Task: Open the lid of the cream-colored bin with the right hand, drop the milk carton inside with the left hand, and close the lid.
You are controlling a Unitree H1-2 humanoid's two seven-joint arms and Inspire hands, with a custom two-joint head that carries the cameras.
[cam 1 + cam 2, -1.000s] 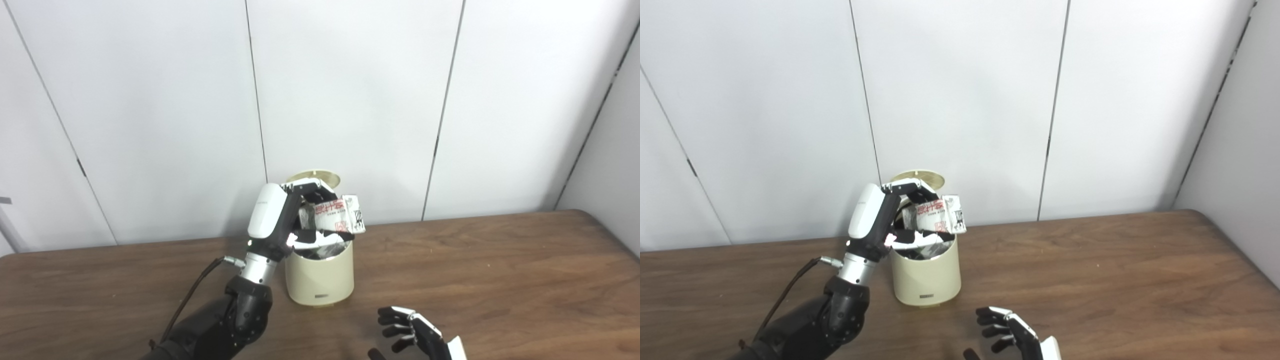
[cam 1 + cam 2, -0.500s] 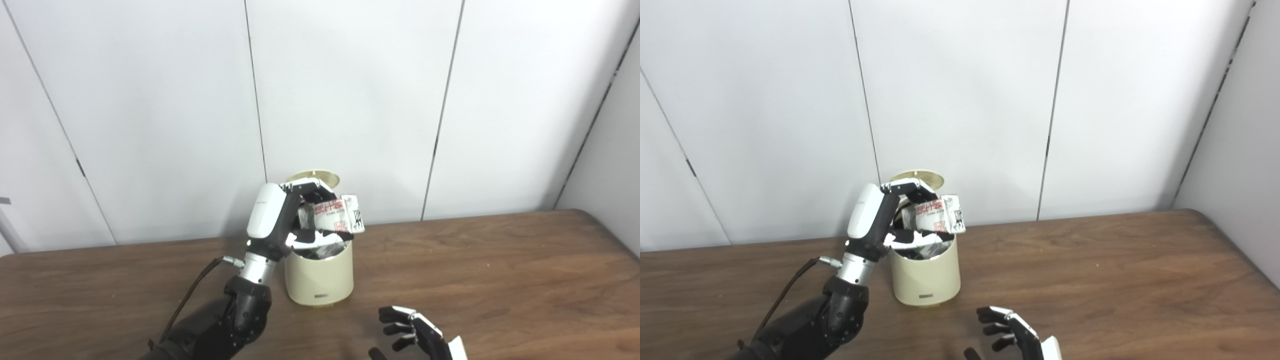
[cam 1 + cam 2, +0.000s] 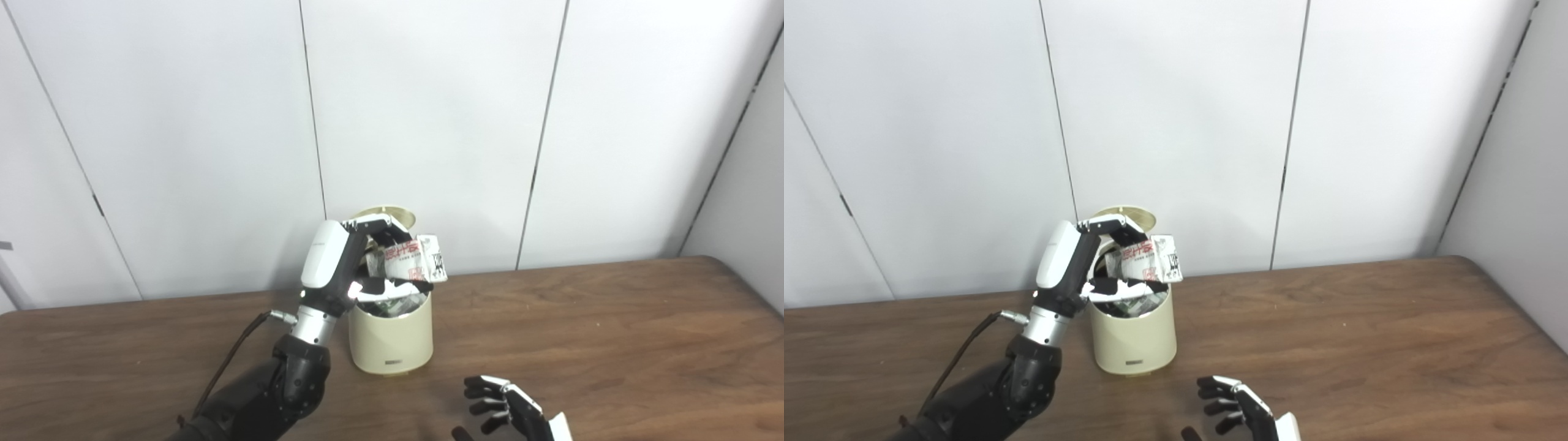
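left hand: wrapped round the milk carton, fingers over its top, thumb beneath.
milk carton: lying sideways just above the mouth of the cream-colored bin.
lid: tipped up behind the carton.
right hand: low over the bench, holding nothing, fingers loosely curled and apart.
step: dropping the carton in.
next: i'd say let go squarely over the opening, pull clear, then close the lid.

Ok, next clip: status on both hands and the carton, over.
Left hand shut on milk carton, held over open cream bin. Lid up behind. Right hand low on table, fingers apart, holding nothing. Nothing blocking the drop.
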